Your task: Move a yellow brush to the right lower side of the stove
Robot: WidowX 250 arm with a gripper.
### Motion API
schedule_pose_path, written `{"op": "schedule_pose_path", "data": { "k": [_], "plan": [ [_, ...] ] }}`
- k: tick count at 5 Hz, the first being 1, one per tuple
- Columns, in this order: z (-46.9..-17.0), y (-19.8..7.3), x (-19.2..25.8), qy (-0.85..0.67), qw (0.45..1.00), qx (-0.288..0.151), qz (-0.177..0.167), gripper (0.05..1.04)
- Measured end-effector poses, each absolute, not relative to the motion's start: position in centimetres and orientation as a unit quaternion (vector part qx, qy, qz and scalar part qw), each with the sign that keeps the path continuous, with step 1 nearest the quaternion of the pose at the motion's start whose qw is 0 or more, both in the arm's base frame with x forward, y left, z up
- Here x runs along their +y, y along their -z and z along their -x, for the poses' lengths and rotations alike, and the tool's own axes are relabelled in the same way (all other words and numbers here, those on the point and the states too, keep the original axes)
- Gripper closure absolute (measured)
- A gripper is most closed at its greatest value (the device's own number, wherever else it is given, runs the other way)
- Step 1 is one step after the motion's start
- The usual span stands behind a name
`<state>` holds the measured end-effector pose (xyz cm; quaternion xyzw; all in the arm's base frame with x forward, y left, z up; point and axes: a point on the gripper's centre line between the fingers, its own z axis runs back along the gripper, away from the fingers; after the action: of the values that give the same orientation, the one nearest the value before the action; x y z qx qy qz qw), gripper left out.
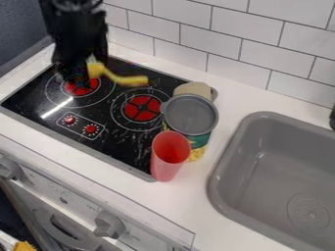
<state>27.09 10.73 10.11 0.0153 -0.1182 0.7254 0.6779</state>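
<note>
The fingers (pixel 80 70) grasp the yellow brush (pixel 126 80); it shows right at them, over the far part of the stove (pixel 124 146). Best keep it high, then lower softly near the right lower corner, clear of the red cup (pixel 169 154).

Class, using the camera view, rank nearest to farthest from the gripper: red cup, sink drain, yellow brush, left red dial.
1. Yellow brush, at the gripper
2. Left red dial, front of the stove
3. Red cup, stove's lower right corner
4. Sink drain, far right
</note>
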Motion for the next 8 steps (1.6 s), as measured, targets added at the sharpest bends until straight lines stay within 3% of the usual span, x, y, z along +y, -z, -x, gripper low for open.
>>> {"op": "schedule_pose_path", "data": {
  "k": [3, 4, 6, 8],
  "plan": [
    [-23.7, -5.6, 8.4, -0.655, 0.739, -0.123, -0.099, 0.455],
    [-23.9, -5.5, 8.3, -0.656, 0.739, -0.122, -0.09, 0.382],
    [-23.4, -5.4, 8.5, -0.664, 0.734, -0.108, -0.093, 0.065],
    [-23.2, -6.0, 9.4, -0.691, 0.712, -0.082, -0.092, 0.076]
  ]
}}
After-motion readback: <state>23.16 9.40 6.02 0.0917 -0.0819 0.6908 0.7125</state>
